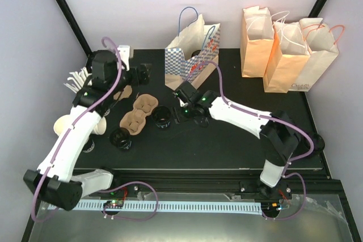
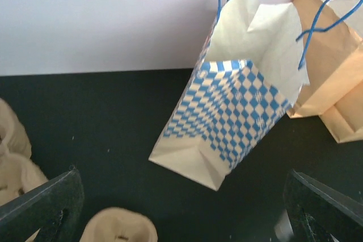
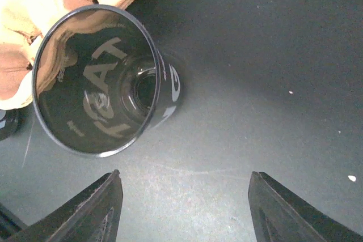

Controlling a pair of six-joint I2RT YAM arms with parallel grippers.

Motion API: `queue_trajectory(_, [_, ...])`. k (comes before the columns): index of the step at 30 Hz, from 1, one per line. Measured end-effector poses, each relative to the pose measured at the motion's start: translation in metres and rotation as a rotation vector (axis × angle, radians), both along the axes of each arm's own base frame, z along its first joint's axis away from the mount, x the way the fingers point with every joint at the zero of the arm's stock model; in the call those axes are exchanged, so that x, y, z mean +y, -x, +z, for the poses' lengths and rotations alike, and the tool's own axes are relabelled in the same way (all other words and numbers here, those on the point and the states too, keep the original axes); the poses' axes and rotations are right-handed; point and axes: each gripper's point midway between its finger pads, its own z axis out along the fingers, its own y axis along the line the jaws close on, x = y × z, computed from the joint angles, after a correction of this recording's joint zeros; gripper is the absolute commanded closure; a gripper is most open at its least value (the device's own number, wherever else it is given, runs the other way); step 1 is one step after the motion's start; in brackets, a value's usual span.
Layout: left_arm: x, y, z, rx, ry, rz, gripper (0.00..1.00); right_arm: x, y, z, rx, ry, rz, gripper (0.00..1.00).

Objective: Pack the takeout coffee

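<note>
Black cup (image 1: 163,118): stands upright on the table (image 1: 227,145), left of centre, with its left side just beside the pulp carrier (image 1: 138,114); in the right wrist view the cup (image 3: 108,80) is open at the top, with no lid on it and pale lettering mirrored on its inner wall
Right gripper (image 1: 179,114): reached in from the right and low over the table, just right of the black cup; in its own view the gripper (image 3: 184,177) has both fingers (image 3: 105,208) spread wide with only bare table between them, the cup lying beyond the tips and untouched
Left gripper (image 1: 144,73): at the far left, pointing right toward the checked bag (image 1: 187,63); its own view shows the gripper (image 2: 181,177) with its jaws wide apart and nothing in them
Checked bag: blue and white with blue cord handles, upright at far centre, mouth open; well apart from the cup
Kraft bags (image 1: 283,49): three, upright in a close group at the far right
Second black round item (image 1: 121,138): on the table near-left of the carrier; cup or lid, cannot tell
</note>
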Motion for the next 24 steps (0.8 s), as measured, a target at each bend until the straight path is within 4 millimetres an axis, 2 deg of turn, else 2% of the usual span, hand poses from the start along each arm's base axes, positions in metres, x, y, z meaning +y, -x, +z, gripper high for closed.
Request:
queue_trajectory(4, [0.008,0.029,-0.011,-0.002,0.001,-0.001,0.01,0.012,-0.01,-0.006,0.0,-0.004,-0.025,0.41])
queue_trajectory(8, [0.014,0.047,-0.022,-0.002,-0.003,-0.001,0.01,0.024,-0.023,-0.008,-0.009,-0.014,-0.045,0.42])
queue_trajectory(16, [0.02,0.066,-0.031,-0.019,-0.014,-0.004,0.01,0.042,-0.033,-0.023,-0.004,0.011,-0.057,0.48])
queue_trajectory(19, [0.021,0.069,-0.034,-0.019,-0.018,-0.006,0.01,0.047,-0.039,-0.033,-0.008,0.039,-0.065,0.58])
queue_trajectory(24, [0.023,0.072,-0.037,-0.021,-0.037,-0.005,0.01,0.046,-0.036,-0.048,-0.001,0.088,-0.071,0.79])
